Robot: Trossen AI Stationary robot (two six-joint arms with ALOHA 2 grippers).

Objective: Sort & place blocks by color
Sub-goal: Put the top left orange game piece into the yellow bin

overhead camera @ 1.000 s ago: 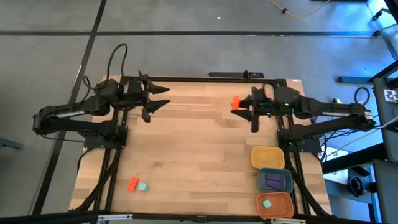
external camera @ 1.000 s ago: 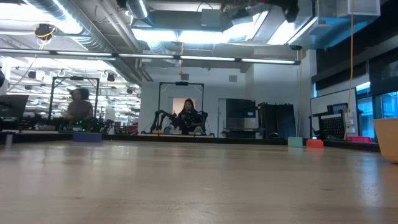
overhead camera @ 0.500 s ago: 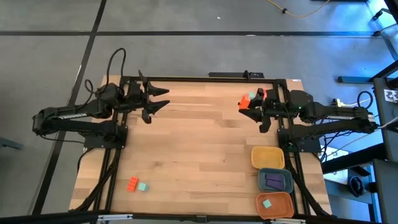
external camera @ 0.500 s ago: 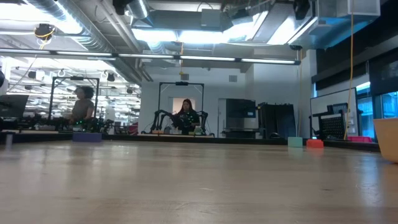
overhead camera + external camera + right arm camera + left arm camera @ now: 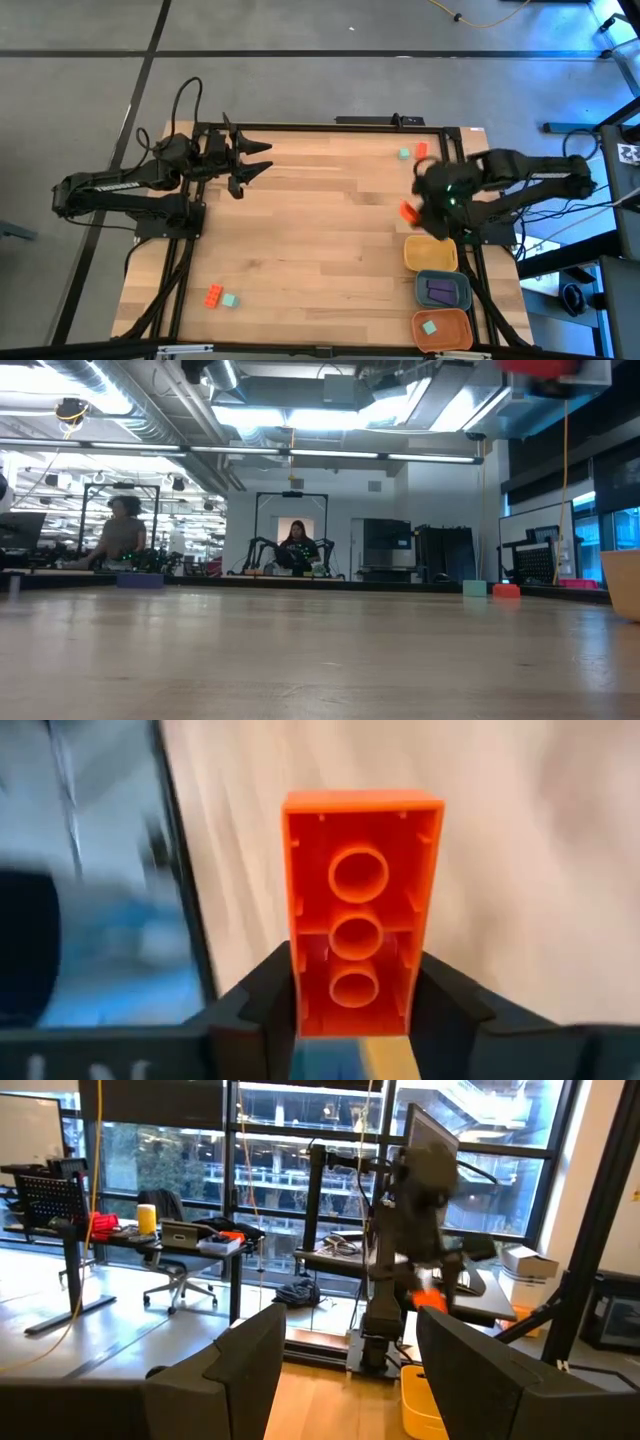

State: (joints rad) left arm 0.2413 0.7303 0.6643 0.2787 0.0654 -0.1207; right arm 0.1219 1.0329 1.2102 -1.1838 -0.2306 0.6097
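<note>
High view: the right gripper (image 5: pixel 413 212) is clamped on an orange-red block (image 5: pixel 409 211) and hangs above the right side of the table, just on the far side of the yellow tray (image 5: pixel 430 253). The three trays sit in a row running toward the near edge: yellow, then the blue-grey tray (image 5: pixel 443 289) holding a purple piece, then the orange tray (image 5: pixel 442 328) holding a teal one. So any tray lies nearward of the claw, yellow closest. In the right wrist view the block (image 5: pixel 362 910) is a short bar pinched across its narrow width, its long axis pointing out from between the fingers. The left gripper (image 5: pixel 258 160) waits spread open at the far left, holding nothing.
</note>
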